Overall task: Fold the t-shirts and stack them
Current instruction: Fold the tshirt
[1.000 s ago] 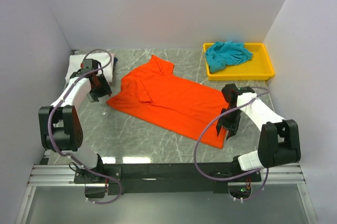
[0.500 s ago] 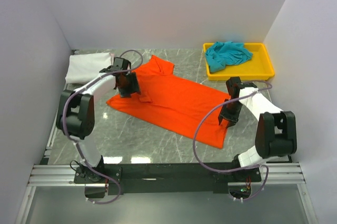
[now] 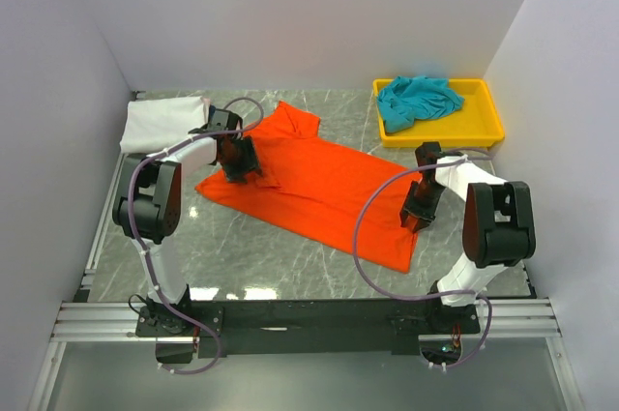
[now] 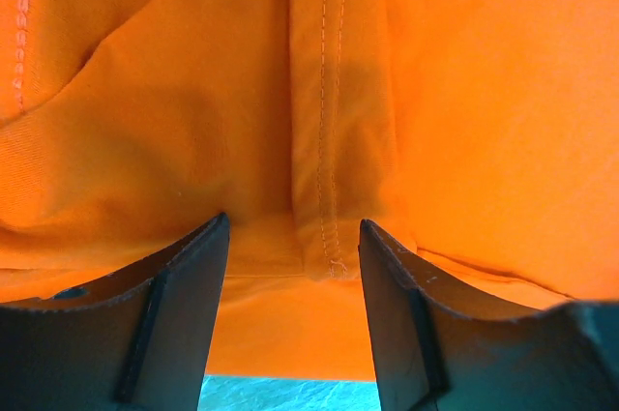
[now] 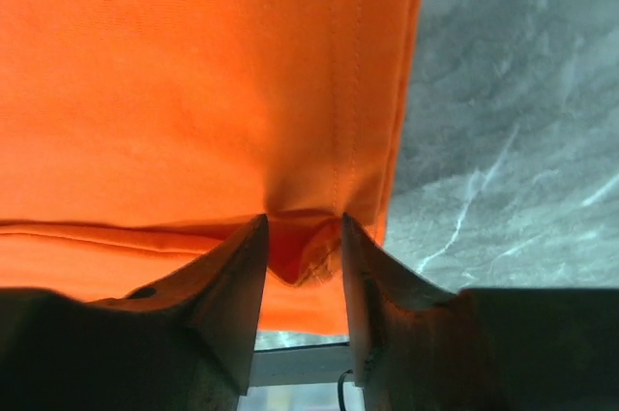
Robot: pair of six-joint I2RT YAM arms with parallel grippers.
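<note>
The orange-red t-shirt (image 3: 319, 189) lies spread flat across the middle of the table. My left gripper (image 3: 242, 164) is low over its left sleeve, jaws open, with a stitched sleeve hem (image 4: 324, 140) between the fingers in the left wrist view (image 4: 293, 237). My right gripper (image 3: 416, 218) is at the shirt's right hem; in the right wrist view (image 5: 303, 237) its jaws are closing around a puckered fold of the orange cloth (image 5: 174, 73). The teal t-shirt (image 3: 418, 100) lies crumpled in the yellow tray. The white t-shirt (image 3: 160, 123) lies folded at the back left.
The yellow plastic tray (image 3: 440, 137) stands at the back right corner. Grey marble tabletop (image 3: 251, 247) shows in front of the orange shirt and right of its hem (image 5: 513, 121). White walls close in the table on three sides.
My left gripper moved right from beside the white shirt onto the orange shirt's left sleeve. My right gripper moved down and along the right hem and is closing on a fold of it.
</note>
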